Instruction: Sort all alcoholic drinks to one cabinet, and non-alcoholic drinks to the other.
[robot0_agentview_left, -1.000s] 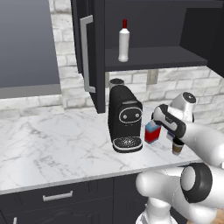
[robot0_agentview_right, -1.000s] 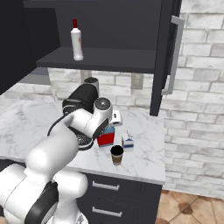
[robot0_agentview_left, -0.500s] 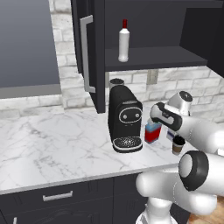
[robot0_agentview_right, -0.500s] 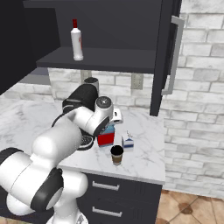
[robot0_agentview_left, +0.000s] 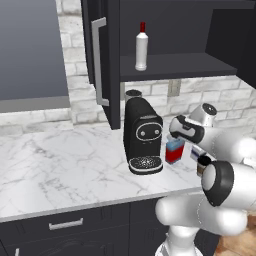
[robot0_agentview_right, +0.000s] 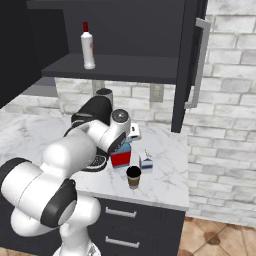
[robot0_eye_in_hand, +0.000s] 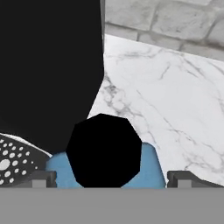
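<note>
Squat bottle (robot0_agentview_left: 174, 150), red body, pale blue shoulders, black cap, stands upright on the marble counter (robot0_agentview_left: 65, 165) just right of the black coffee machine (robot0_agentview_left: 142, 135), close to its drip tray. In the hand view the black cap (robot0_eye_in_hand: 104, 150) sits centred low between the two finger tips, blue shoulders showing either side of it. Gripper (robot0_eye_in_hand: 107, 178) above the bottle, jaws spread wide, one tip on each side of the cap, nothing pinched.

Milk carton (robot0_agentview_right: 146, 163) just right of the squat bottle. Coffee cup (robot0_agentview_right: 133, 177) in front of the carton, nearer the counter edge.

Slim white bottle (robot0_agentview_left: 142, 47), red cap, upright on the open cabinet's shelf (robot0_agentview_left: 170, 65) above the coffee machine. Cabinet door (robot0_agentview_left: 102, 60) open, left of the machine.
</note>
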